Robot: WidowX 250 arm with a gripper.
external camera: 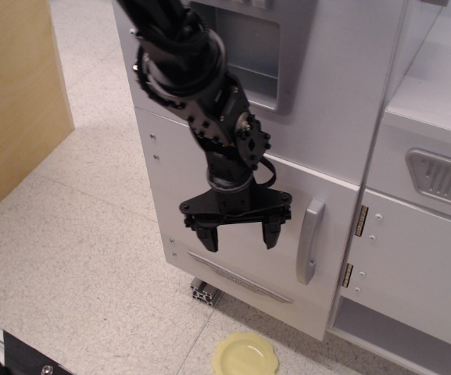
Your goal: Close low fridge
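Observation:
The low fridge [186,195] is the white lower compartment of the toy kitchen. Its flat door stands slightly ajar, its top edge a little out from the cabinet front. It has a vertical light-grey bar handle [310,241] on the right, brass-coloured hinges [360,221] beside it and a grey strip [241,277] near the bottom. My black gripper [239,237] hangs open and empty in front of the door, left of the handle, fingers pointing down.
Above is a white door with a recessed grey dispenser [248,47]. At the right is a panel with a grey vent grille [444,178]. A yellow plate [245,354] lies on the speckled floor. A wooden board [10,94] stands at the left.

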